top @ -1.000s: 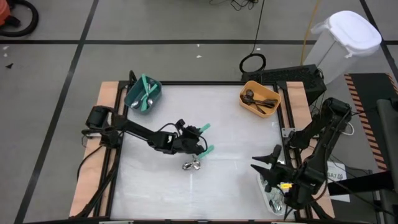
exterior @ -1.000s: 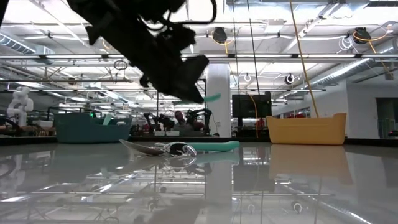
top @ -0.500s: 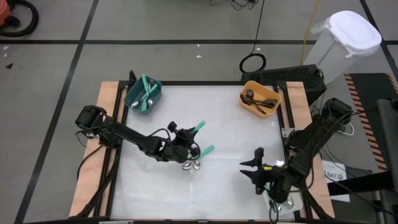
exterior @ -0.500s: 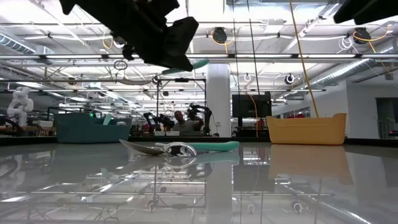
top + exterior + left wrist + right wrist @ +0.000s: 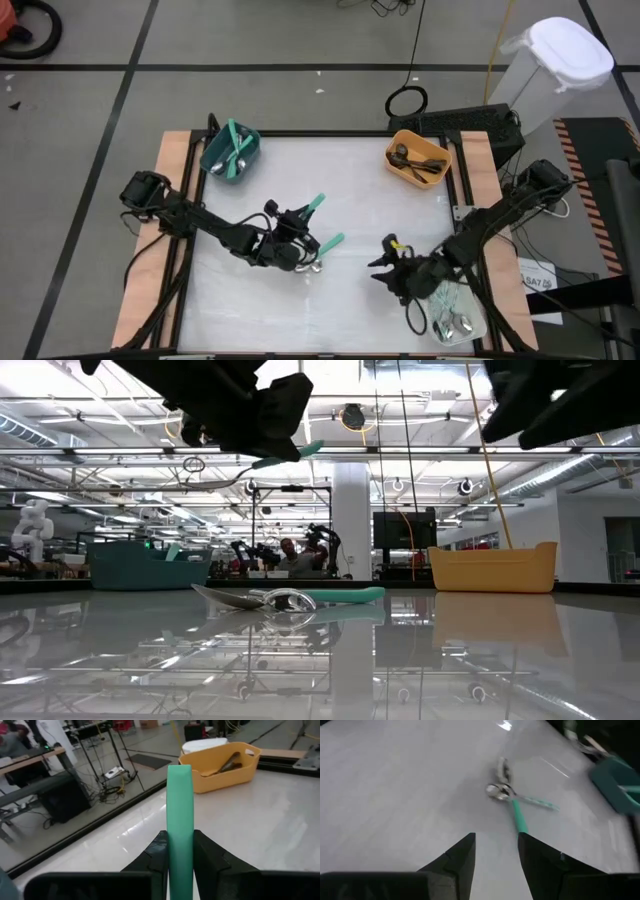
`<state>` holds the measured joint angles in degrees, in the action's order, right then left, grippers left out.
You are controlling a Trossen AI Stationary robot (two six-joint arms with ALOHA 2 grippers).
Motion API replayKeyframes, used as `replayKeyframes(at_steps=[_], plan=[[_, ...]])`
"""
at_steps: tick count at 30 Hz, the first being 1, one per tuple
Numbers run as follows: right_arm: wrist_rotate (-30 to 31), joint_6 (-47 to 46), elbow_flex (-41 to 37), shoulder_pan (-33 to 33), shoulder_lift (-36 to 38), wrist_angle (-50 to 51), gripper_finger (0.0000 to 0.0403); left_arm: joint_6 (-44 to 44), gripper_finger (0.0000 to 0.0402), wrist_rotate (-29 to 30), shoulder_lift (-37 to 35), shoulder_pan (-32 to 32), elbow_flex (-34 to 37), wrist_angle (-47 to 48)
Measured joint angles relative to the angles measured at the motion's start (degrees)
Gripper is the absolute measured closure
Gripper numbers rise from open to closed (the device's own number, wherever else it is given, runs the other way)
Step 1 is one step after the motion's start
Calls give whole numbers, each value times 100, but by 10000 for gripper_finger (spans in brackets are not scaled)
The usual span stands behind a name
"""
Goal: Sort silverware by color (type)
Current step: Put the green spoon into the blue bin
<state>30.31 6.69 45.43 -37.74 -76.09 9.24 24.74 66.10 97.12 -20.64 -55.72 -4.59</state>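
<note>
While the left gripper [image 5: 300, 222] holds a teal-handled utensil [image 5: 314, 205] clamped in its jaws above the white counter [image 5: 370, 210], sorting looks approx. done: teal bin [image 5: 230, 152], orange bin [image 5: 417, 160] and white tray [image 5: 452, 318] all hold pieces. Left near that gripper: one teal-handled spoon [image 5: 330, 242] w/ a silver piece [image 5: 308, 266]. Right gripper [image 5: 385, 262], jaws apart, faces them. The left wrist view shows the clamp.

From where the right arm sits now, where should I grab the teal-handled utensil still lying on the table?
Grip the teal-handled utensil mid-handle, coming straight down. It lies flat, and its metal head touches the silver pieces, so the head end is crowded while the handle runs out free. The right gripper is open and already faces it; the left gripper holds another teal piece.
</note>
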Motion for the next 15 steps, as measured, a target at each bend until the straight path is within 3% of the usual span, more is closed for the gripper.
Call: replayKeyframes(at_steps=[6, 15], plan=[[-1164, 1525, -48, 884, 0, -656, 261, 570, 346, 124, -31, 21, 0, 70], [-2461, 2602, -37, 2094, -199, -1639, 261, 1848, 346, 372, -448, 118, -8, 1724]])
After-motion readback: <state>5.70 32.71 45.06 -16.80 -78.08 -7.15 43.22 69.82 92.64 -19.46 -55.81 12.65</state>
